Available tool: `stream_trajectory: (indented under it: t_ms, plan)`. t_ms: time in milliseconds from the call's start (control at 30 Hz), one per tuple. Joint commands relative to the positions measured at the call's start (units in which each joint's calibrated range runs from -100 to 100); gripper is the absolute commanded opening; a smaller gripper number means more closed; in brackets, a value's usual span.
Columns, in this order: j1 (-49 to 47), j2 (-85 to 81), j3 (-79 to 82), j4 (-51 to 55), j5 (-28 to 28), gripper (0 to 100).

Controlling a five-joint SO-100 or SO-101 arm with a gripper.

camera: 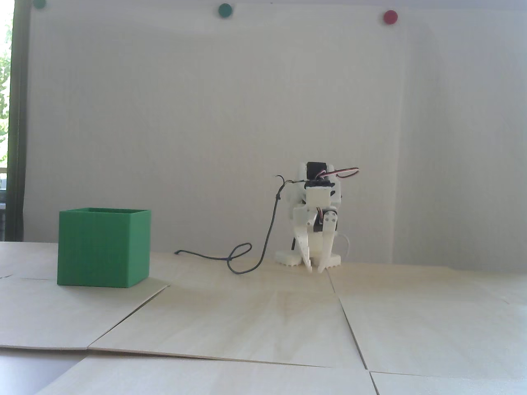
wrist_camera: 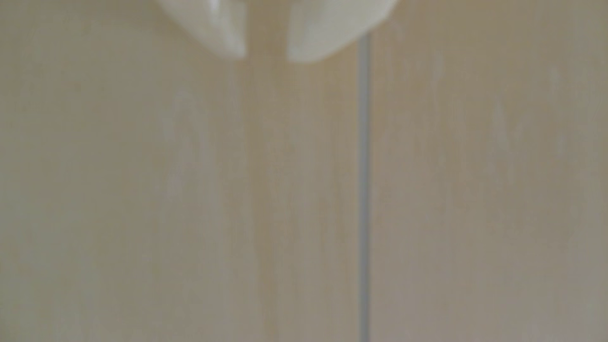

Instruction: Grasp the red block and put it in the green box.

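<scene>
The claw [camera: 315, 269] hangs tip-down at the foot of the white arm [camera: 315, 205], its two fingers parted by a narrow gap with nothing between them, so it is slightly open and empty; the wrist view agrees, showing the claw [wrist_camera: 266, 57] as two blurred white tips at the top edge with bare pale board in the gap and below it; in the fixed view the tips sit just above, or perhaps touching, the table [camera: 263, 312], right beside a seam between the wooden panels, and the same seam [wrist_camera: 363, 197] runs as a grey line down the wrist view; a dark cable [camera: 247, 259] loops on the table to the left of the arm; the box [camera: 103, 249] stands well apart, at the left of the fixed view, upright and open at the top; the low camera shows only its outer walls and rim, so its inside is hidden and I cannot tell what, if anything, it holds; the block shows in neither view, not on the boards and not in the claw; my judgement is that either the block already lies in the box and the job is done, or it lies out of view and everything is left to do; the pictures do not settle which.
</scene>
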Motion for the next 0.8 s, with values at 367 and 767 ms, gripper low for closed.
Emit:
stream_trajectory:
  t_ms: [367,767]
  plan:
    - [11.4,-0.7,1.2,1.9,0.0,3]
    - [11.2,-0.7,1.2,1.9,0.0,3]
